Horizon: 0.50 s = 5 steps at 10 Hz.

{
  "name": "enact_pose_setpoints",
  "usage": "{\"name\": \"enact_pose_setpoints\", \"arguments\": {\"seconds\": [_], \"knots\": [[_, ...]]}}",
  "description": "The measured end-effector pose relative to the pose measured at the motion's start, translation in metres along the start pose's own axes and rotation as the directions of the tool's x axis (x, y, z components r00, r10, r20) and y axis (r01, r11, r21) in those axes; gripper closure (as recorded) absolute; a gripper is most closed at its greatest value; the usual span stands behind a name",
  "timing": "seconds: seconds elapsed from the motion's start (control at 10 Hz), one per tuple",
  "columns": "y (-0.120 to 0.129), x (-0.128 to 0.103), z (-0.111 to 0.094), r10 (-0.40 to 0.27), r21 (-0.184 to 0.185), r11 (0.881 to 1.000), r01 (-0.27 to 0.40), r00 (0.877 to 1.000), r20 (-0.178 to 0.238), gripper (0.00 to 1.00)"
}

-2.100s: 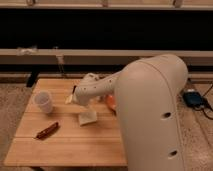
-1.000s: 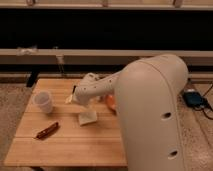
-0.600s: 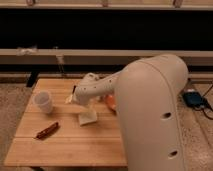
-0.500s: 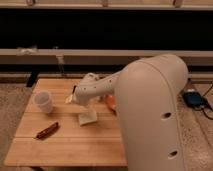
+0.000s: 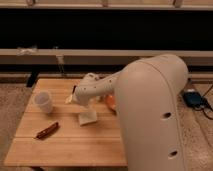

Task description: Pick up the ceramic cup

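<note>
The ceramic cup [image 5: 44,101] is a small plain white cup standing upright on the left part of the wooden table [image 5: 65,145]. My gripper [image 5: 71,97] is at the end of the white arm [image 5: 150,110], low over the table's middle, a short way to the right of the cup and apart from it. The big white arm body fills the right side of the view and hides the table's right part.
A small dark red-brown object [image 5: 46,131] lies near the table's left front. A pale block [image 5: 88,118] sits under the arm at mid-table. An orange bowl [image 5: 111,103] peeks out behind the arm. A dark wall and ledge run behind the table.
</note>
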Motion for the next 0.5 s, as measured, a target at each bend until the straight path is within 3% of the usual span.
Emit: {"name": "enact_pose_setpoints", "arguments": {"seconds": [0.4,0.5], "knots": [[-0.0005,0.0001,-0.0012,-0.006,-0.001,1.000,0.006,1.000,-0.002,0.20],[-0.0062,0.0034,-0.0063,-0.041,-0.005,0.999,0.041,0.999,-0.011,0.20]]}}
